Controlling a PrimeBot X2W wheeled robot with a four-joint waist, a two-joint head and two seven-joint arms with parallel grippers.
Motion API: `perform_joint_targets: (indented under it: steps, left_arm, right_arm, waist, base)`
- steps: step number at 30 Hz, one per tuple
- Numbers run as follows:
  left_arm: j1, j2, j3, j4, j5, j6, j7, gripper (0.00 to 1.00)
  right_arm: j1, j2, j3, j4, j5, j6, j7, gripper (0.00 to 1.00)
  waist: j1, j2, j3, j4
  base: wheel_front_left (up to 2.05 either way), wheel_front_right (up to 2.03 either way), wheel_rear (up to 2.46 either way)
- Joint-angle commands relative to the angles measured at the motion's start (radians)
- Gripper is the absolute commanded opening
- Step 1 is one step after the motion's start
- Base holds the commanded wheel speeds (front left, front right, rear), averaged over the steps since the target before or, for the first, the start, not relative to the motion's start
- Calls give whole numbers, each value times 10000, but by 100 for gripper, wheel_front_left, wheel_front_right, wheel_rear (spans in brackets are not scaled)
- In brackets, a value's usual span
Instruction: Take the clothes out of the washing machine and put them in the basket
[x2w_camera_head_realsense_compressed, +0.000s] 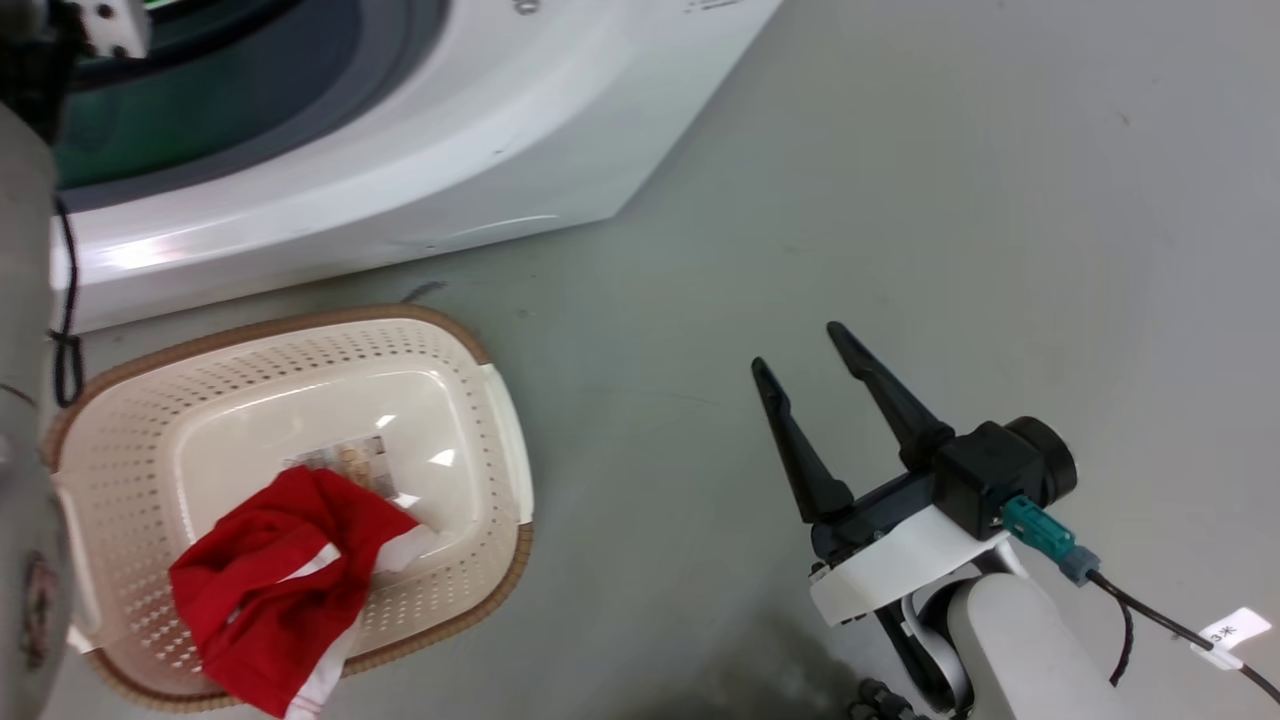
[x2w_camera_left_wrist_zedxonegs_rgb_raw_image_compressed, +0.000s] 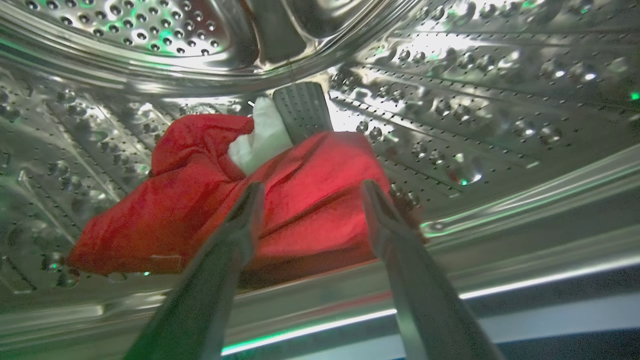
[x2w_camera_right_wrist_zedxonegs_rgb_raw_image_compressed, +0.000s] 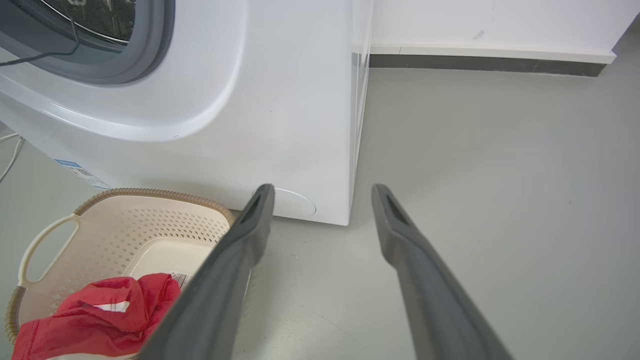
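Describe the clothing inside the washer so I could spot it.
In the white washing machine, find the perforated steel drum. In it, ahead of the left gripper, jaws open, lies a crumpled red garment with a white patch. The other red garment lies outside, in the cream basket.

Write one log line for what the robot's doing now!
left claw: open, at red clothes in drum | right claw: open, above floor | basket: red garment over rim

A crumpled red garment (x2w_camera_head_realsense_compressed: 262, 592) with white trim lies in the cream, brown-rimmed basket (x2w_camera_head_realsense_compressed: 290, 328) beside the white washing machine (x2w_camera_head_realsense_compressed: 480, 140); a second red garment (x2w_camera_left_wrist_zedxonegs_rgb_raw_image_compressed: 200, 210) lies in its steel drum (x2w_camera_left_wrist_zedxonegs_rgb_raw_image_compressed: 500, 115).
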Motion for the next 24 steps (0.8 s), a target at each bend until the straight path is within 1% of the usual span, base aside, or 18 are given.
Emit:
perform_joint_targets:
  steps: [1, 7, 14, 18, 24]
  left_arm:
    - [-150, 93, -8, 68, -60, -13, 126, 100]
    - [-673, 584, -158, 421, -349, -20, 1374, 100]
    - [-965, 1053, -115, 589, -687, -23, 2434, 100]
    - [-1094, 1163, -99, 617, -823, -23, 2846, 100]
    - [-944, 1114, -182, 658, -1090, -24, 3465, 100]
  right_arm:
    - [58, 17, 54, -6, 60, -5, -42, 100]
    - [194, 17, 368, -150, 265, -5, -45, 100]
    - [488, 15, 718, -306, 398, -5, -44, 100]
    - [612, 15, 879, -416, 490, -5, -45, 100]
    - [783, 17, 1080, -521, 567, -5, -46, 100]
  waist:
    - [-1, 0, 164, -208]
    - [-1, 0, 376, -651]
    - [-1, 0, 613, -940]
    - [-1, 0, 769, -1040]
    - [-1, 0, 883, -1155]
  base:
    - [0, 0, 0]
    - [0, 0, 0]
    - [0, 0, 0]
    - [0, 0, 0]
    - [0, 0, 0]
